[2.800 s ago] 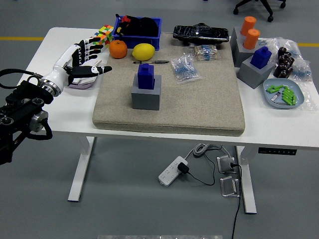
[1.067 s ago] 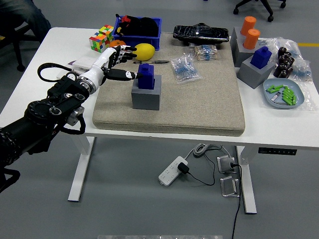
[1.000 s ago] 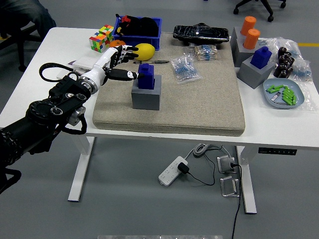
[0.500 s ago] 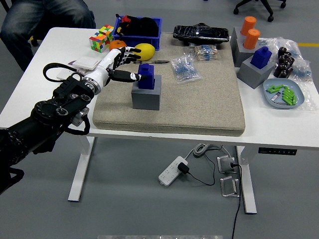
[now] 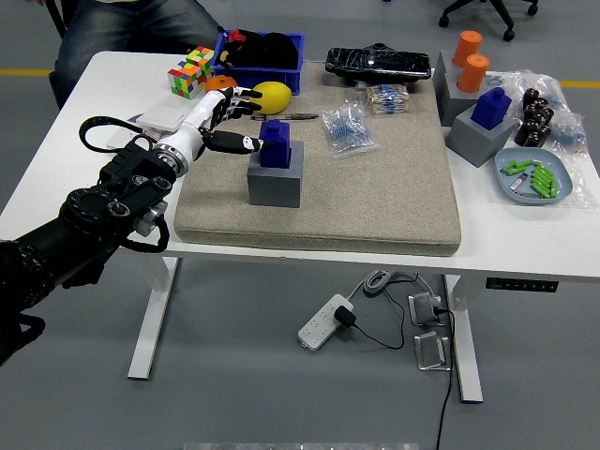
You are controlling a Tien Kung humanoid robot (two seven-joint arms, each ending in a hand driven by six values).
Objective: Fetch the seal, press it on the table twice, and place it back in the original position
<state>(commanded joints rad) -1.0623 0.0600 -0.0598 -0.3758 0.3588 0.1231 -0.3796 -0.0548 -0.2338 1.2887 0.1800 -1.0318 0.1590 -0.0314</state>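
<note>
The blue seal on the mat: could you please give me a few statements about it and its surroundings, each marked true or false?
1. The blue seal sits on a grey block on the beige mat. True.
2. The left hand has lifted the seal clear of the block. False: the seal rests on the block, with the hand's thumb at its left side.
3. A lemon lies behind the seal. True.
4. The right hand holds the second blue seal. False: that seal stands on its own grey block, and no right hand shows.
5. A person is at the far left corner. True.
</note>
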